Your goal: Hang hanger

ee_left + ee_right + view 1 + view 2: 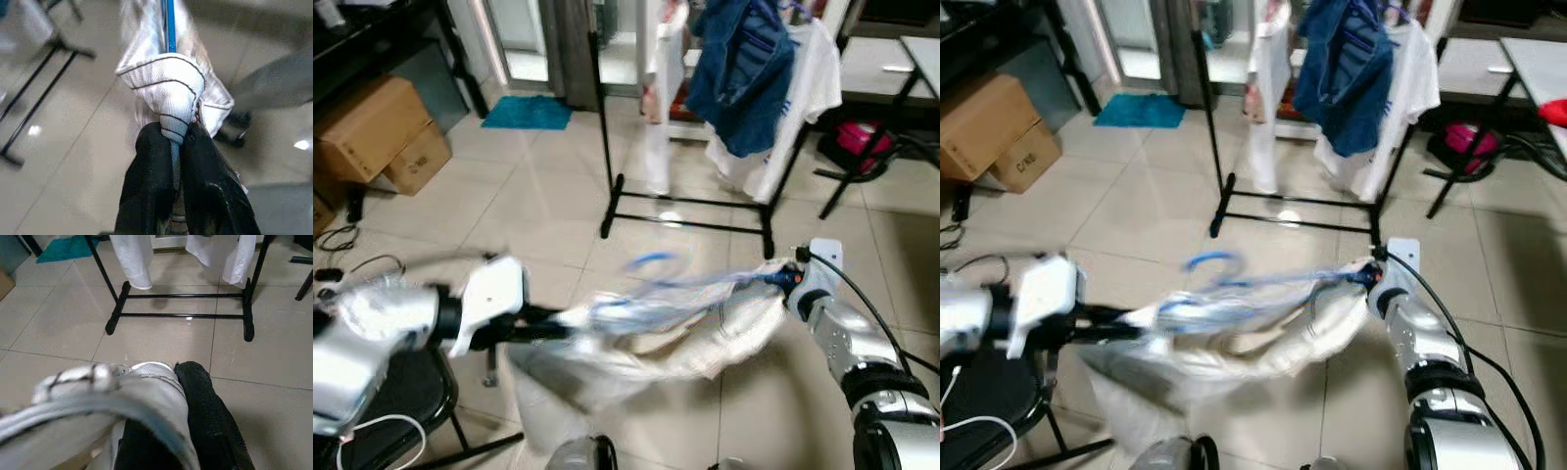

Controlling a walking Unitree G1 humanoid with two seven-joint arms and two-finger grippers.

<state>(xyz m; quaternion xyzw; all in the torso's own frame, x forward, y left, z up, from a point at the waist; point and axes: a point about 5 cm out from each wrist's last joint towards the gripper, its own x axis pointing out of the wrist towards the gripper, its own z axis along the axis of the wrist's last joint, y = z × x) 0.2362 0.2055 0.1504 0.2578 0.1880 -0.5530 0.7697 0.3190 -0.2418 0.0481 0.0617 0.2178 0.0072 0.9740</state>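
Two grippers hold one blue hanger (651, 284) with a white garment (705, 333) on it, blurred, across the lower middle of the frame: our left gripper (171, 161) is closed on its one end with the cloth, our right gripper (783, 277) is clamped on the other end. The floor (538, 186) is of pale beige tiles. In the upper middle stands a black clothes rack (685, 201) with a denim jacket (739, 73) and white shirts (803, 88), cardboard boxes (382, 132) are at upper left, and a teal mat (527, 112) lies beyond.
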